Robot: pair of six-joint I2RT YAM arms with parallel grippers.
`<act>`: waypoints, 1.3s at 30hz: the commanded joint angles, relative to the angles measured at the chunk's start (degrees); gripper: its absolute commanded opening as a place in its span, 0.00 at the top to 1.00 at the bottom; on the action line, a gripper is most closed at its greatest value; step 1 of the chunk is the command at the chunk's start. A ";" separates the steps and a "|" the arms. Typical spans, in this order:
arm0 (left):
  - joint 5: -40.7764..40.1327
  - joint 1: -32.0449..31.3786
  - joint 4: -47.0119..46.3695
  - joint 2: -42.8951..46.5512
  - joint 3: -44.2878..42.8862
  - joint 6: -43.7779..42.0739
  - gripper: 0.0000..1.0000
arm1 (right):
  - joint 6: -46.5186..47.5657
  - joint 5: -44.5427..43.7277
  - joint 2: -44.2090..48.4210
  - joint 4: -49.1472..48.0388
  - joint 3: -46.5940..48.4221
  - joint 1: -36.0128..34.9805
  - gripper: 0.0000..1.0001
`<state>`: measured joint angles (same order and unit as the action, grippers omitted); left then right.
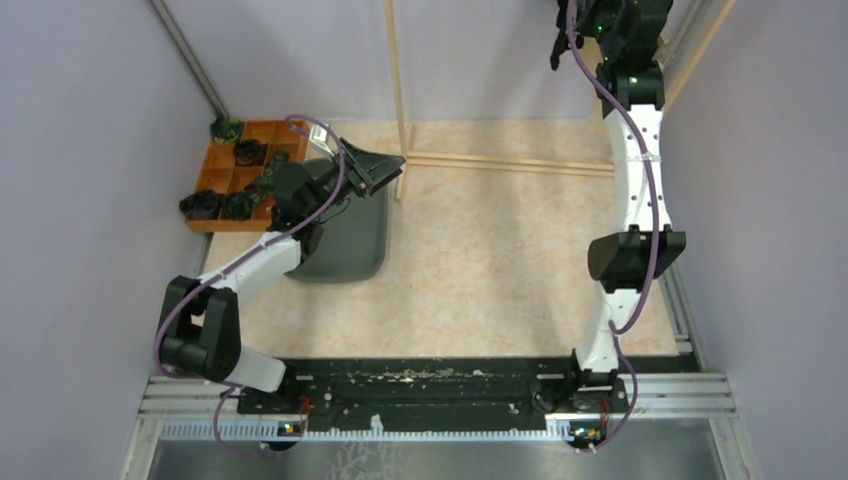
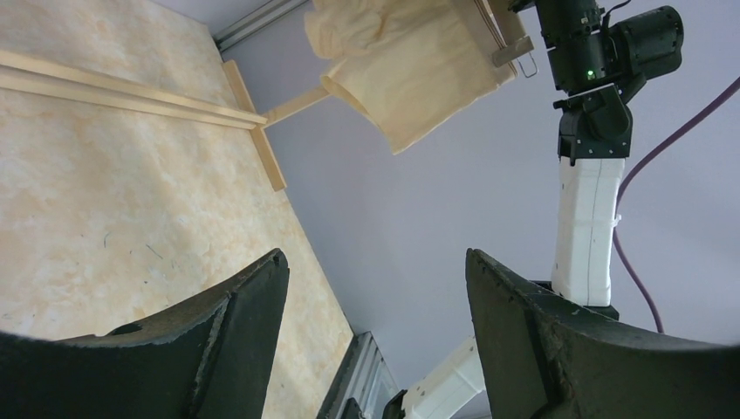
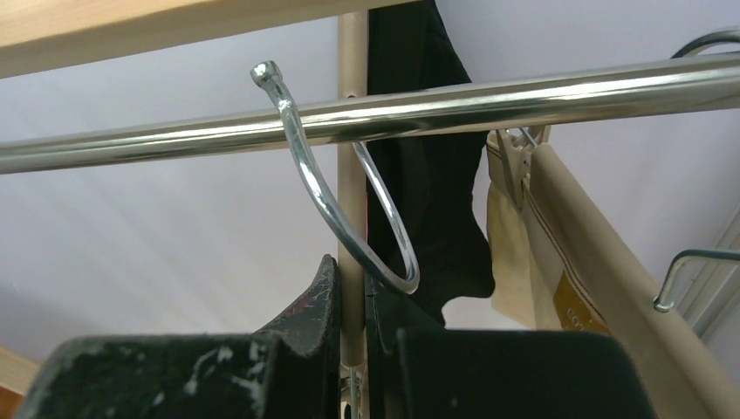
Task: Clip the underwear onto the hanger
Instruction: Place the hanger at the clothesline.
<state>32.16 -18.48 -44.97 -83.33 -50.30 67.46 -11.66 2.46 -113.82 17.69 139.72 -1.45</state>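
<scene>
Pale marbled desk (image 1: 480, 250) fills the middle, with lilac-grey walls around it and a wooden rack standing along the far edge. Both pieces of underwear are up on that rack at the far right, not on the desk. The cream underwear (image 2: 410, 78) hangs from a clip (image 3: 515, 161) on a beige hanger (image 3: 576, 253). The black underwear (image 3: 428, 175) hangs just beside it, to its left, behind the chrome rail (image 3: 567, 92).

My right gripper (image 3: 352, 297) is raised right under the rail. Its fingers are pressed together on a slim pale bar (image 3: 352, 218), which I take for the stem of a second hanger. That hanger's metal hook (image 3: 305, 166) loops over the rail just above.

My left gripper (image 2: 371, 262) is spread wide and holds nothing. It is raised a little left of centre over a dark mat (image 1: 350, 245), beside an orange tray (image 1: 225, 165).

The garments lie up and to the right of the left gripper, well apart from it. The right arm is far nearer, so I judge the next move belongs to it.
</scene>
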 commanded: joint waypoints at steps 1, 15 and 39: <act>0.40 0.29 -0.86 0.70 -0.41 -0.67 0.21 | -1.75 0.28 -1.19 -7.20 4.54 1.15 1.00; 0.75 0.30 -0.14 -0.69 -1.08 -1.17 0.21 | -3.51 1.64 -3.21 -8.67 6.28 2.81 1.00; -0.64 0.29 2.34 -0.61 -2.43 -2.32 0.21 | -7.14 4.99 -6.92 -9.98 9.78 5.28 1.00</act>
<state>32.10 -18.48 -42.61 -83.70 -50.92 66.11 -17.41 6.20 -120.20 13.15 146.06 3.16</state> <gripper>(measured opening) 0.793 0.052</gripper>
